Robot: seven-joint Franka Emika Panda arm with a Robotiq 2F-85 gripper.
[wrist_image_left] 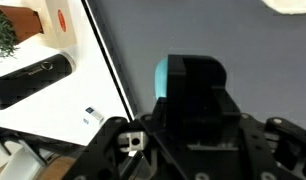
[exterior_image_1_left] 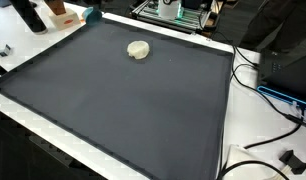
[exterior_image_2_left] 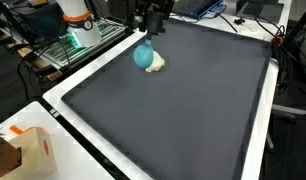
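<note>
— One tool (exterior_image_2_left: pixel 148 37) over the tabletop (exterior_image_1_left: pixel 248 110): what's it got?
— It's clamped on a small teal rounded object (exterior_image_2_left: pixel 143 56), held up off the dark grey mat (exterior_image_2_left: pixel 193 110), apart from the pale cream round lump (exterior_image_1_left: pixel 139 50) lying there.

ARM: your arm (exterior_image_2_left: pixel 153 12) reaches in over one corner of the tabletop (exterior_image_2_left: pixel 193 110), pointing down | END EFFECTOR (exterior_image_2_left: pixel 147 40): yours hangs well above the surface, jaws closed on a teal lump (exterior_image_2_left: pixel 143 57), also seen in the wrist view (wrist_image_left: pixel 165 78)
</note>
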